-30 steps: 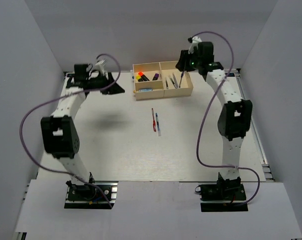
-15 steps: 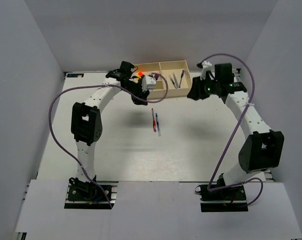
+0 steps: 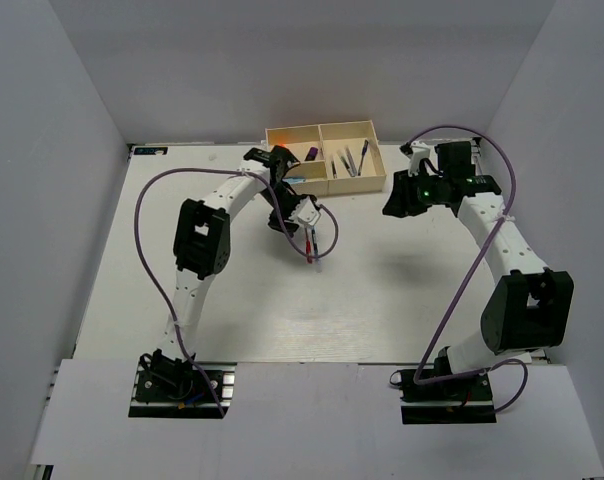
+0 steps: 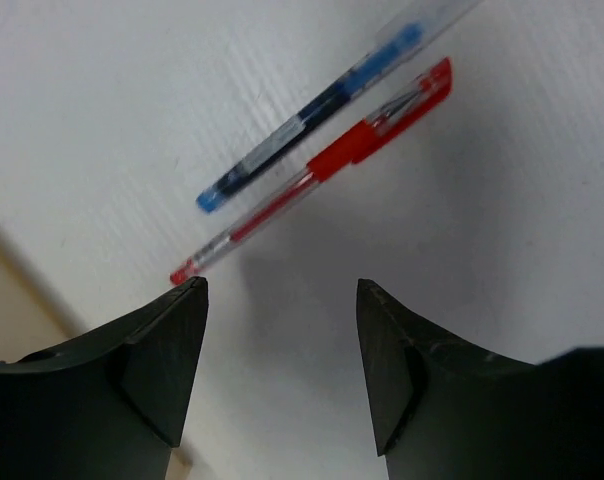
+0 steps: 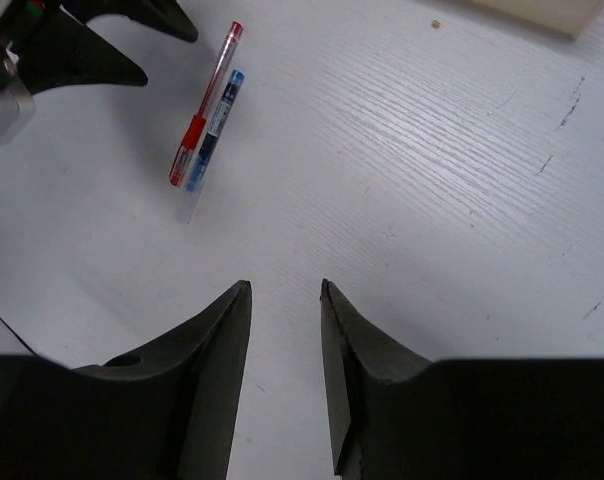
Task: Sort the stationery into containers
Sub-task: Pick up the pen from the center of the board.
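Now my left pincer stands wide apart and grips nothing, its tips hanging just over the tabletop. Two pens lie at 12 o'clock from its gap, side by side and parallel, each slanting from 7 to 1 o'clock in the left wrist view. The red pen is the nearer. Its lower end lies just beside my finger on the 9 o'clock side, and I cannot tell whether they touch. The blue pen lies close alongside, just past the red one.

My right pincer has its fingers a narrower way apart and also grips nothing, with bare tabletop showing between them. From it the two pens lie at 11 o'clock, well apart from the tips.

From above, the tray sits at about 12 o'clock from the pens, near the far edge of the tabletop. My left pincer is between tray and pens, just beside the pens at their 11 o'clock. My right pincer hangs at their 2 o'clock, well apart. Thin pens lie in the tray's right compartment and a purple-ended highlighter in a left one. My left arm hides part of that side.
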